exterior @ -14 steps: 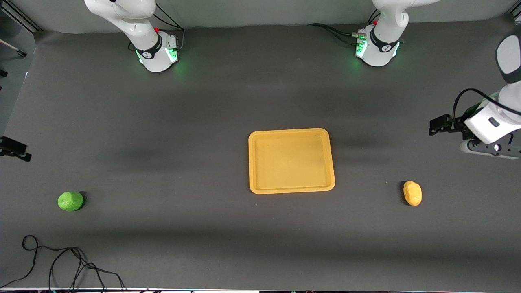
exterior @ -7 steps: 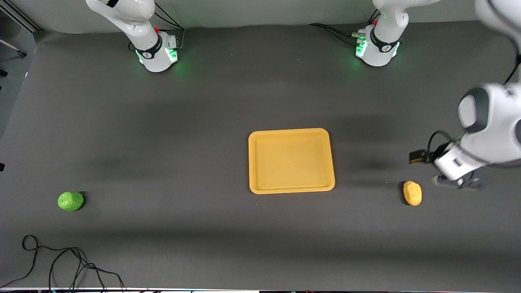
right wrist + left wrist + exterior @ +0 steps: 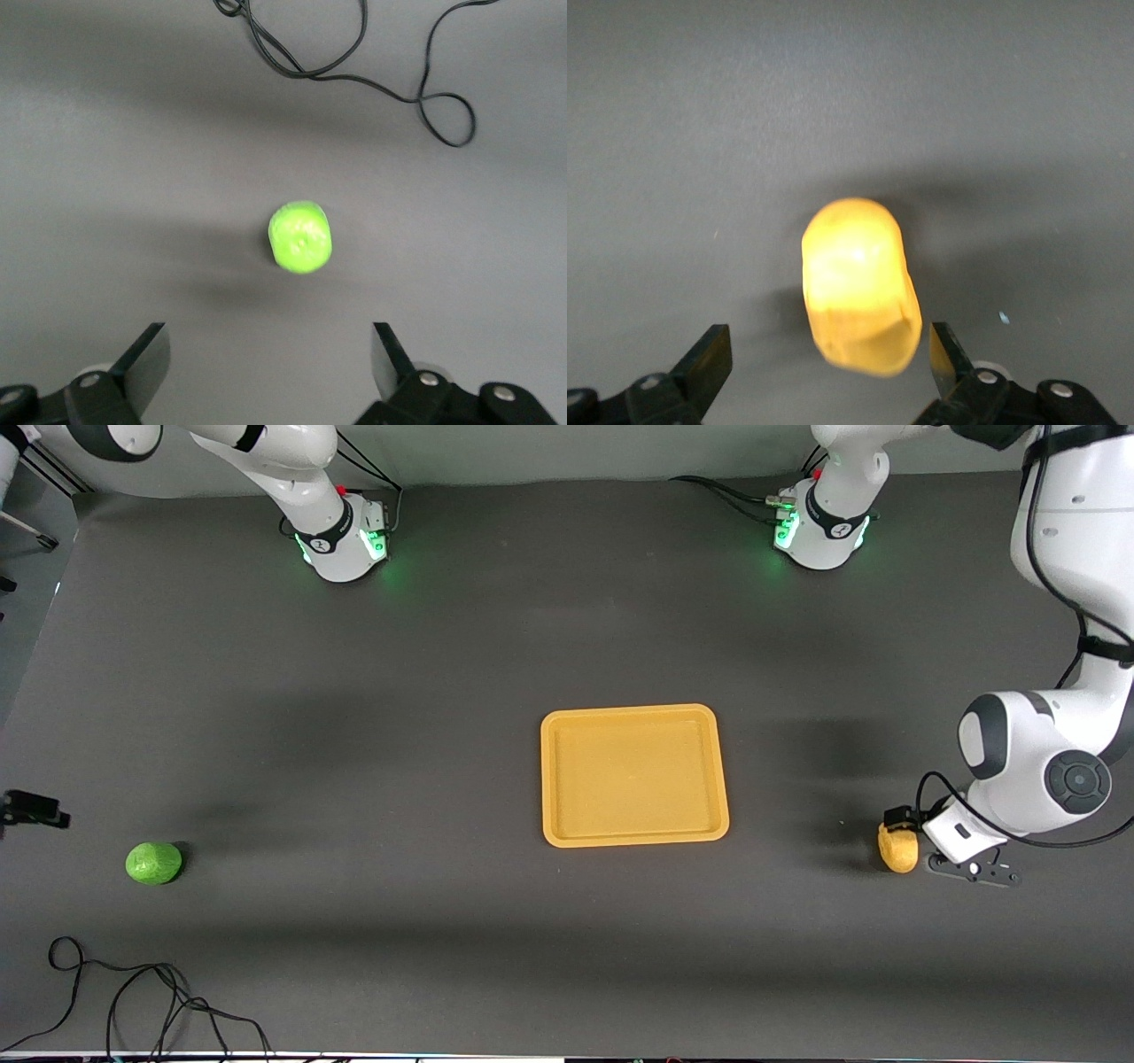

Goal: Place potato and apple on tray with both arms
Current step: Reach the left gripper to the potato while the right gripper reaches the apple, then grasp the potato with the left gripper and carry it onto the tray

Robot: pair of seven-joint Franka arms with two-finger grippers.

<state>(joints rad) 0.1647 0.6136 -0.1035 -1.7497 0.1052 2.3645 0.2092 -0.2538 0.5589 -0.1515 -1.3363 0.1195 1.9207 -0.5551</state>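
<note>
The yellow-orange tray (image 3: 633,836) lies mid-table and holds nothing. The yellow potato (image 3: 897,850) lies toward the left arm's end of the table. My left gripper (image 3: 905,822) hangs low over it, open. In the left wrist view the potato (image 3: 855,279) reaches in between the spread fingers of the left gripper (image 3: 831,347), untouched. The green apple (image 3: 153,863) lies toward the right arm's end. My right gripper (image 3: 268,352) is open over the table with the apple (image 3: 301,235) ahead of its fingers. Only a black part of that hand (image 3: 31,808) shows in the front view.
A loose black cable (image 3: 133,1001) lies on the table nearer to the front camera than the apple. It also shows in the right wrist view (image 3: 354,53). Both arm bases (image 3: 341,545) (image 3: 819,536) stand along the table's back edge.
The left arm has swung in and come down, from over the table's end to low over the potato. The right hand's black part has shifted toward the apple. Potato, apple and tray have not moved.
</note>
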